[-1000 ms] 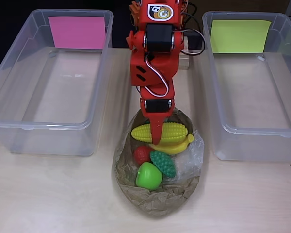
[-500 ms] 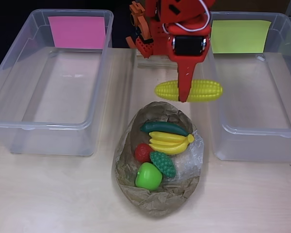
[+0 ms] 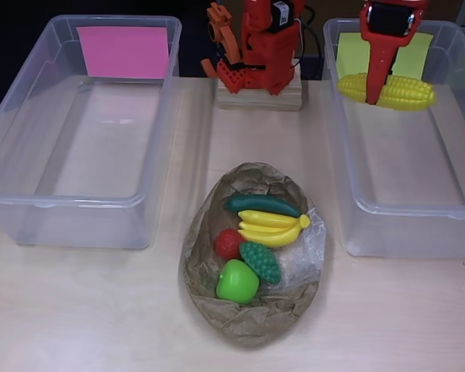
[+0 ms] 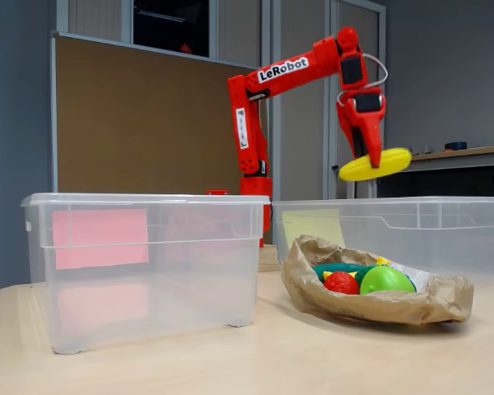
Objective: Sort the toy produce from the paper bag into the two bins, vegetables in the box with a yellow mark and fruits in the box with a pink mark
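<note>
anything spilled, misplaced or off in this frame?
Nothing stands out. The claw holds the corn level above the yellow-marked bin. The pink-marked bin sits square, and the remaining toys lie inside the paper bag, with none on the table.

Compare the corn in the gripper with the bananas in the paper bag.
The corn is one bumpy cob, held in the air by the gripper above the yellow-marked bin; the bananas are a smooth, curved bunch lying in the paper bag. The corn hangs alone, while the bananas lie against a cucumber. Both are yellow toy produce.
</note>
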